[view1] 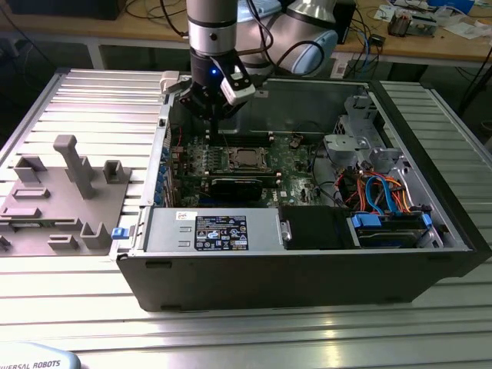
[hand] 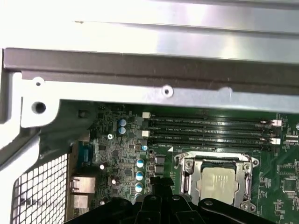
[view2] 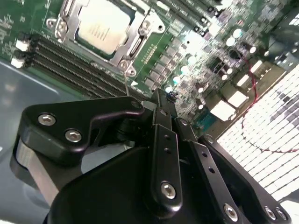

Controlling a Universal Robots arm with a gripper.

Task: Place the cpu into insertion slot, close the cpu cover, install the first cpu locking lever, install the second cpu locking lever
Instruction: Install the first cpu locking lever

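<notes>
Printed label (view1: 221, 231) on power supply housing (view1: 165, 231); lettering too small to read.

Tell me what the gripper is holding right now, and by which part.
Nothing. The gripper hangs shut and empty above the green board, while the cpu already sits in its socket under the metal cover.

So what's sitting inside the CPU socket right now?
The cpu lies in the insertion slot, its silver top showing through the cpu cover that frames it. The socket floor underneath is covered by the chip.
</notes>
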